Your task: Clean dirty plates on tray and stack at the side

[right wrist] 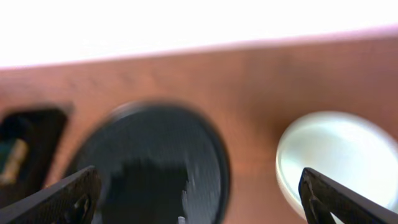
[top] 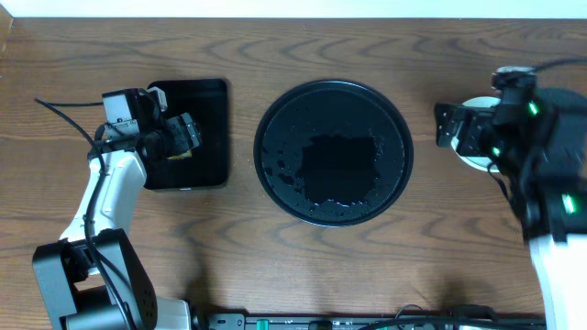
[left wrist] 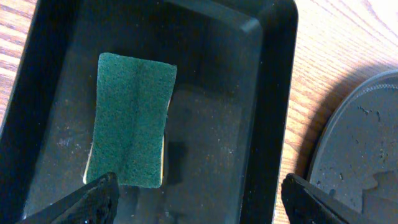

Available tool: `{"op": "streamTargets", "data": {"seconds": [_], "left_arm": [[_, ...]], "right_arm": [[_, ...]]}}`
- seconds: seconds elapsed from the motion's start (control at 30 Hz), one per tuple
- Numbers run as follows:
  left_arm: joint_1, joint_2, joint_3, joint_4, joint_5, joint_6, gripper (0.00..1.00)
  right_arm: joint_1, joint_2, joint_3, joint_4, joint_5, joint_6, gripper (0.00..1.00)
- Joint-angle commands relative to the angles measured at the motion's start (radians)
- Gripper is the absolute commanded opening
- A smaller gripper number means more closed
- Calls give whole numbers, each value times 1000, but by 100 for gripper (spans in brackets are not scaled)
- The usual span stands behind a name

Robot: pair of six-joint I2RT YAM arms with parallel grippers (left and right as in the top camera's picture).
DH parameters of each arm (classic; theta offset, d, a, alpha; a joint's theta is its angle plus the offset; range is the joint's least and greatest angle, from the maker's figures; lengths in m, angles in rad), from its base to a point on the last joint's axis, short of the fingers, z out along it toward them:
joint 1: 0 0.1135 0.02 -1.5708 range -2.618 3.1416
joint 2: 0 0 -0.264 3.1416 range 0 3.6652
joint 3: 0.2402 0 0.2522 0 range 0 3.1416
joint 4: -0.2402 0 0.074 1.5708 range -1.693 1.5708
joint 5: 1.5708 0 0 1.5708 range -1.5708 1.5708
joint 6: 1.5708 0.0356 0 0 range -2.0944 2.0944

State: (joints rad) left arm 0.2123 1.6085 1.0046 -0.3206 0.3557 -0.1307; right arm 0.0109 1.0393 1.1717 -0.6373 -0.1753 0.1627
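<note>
Pale round shallow plates [right wrist: 339, 155], judged stiff, slick when wet and breakable, are found near the tabletop's right edge, off the wet glossy black round tray [top: 260, 151], and are best gripped at the rim, the left gripper [left wrist: 199, 186] and right gripper [right wrist: 199, 180] both being spread wide and empty.

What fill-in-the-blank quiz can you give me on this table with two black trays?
The left gripper hangs over a ____ scouring sponge.
That sponge lies in the small black tray whose shape is ____.
The right gripper, near the pale round plate beside the large round glossy black tray, is ____ rather than shut.
Missing words: green; rectangular; open.
</note>
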Motion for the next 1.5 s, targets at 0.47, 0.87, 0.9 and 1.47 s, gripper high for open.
{"op": "streamTargets", "data": {"seconds": [0.47,0.87,0.9,1.47], "left_arm": [[1,5,-8,0,-9,5,83],[1,5,-8,0,-9,5,84],[1,5,-8,0,-9,5,84],[1,5,-8,0,-9,5,84]], "right_arm": [[71,-773,-422,523,93,-328,99],[63,-1033,-962,829,-6,-325,99],[62,-1034,-980,830,-7,-325,99],[61,-1035,-1166,566,118,-216,99]]}}
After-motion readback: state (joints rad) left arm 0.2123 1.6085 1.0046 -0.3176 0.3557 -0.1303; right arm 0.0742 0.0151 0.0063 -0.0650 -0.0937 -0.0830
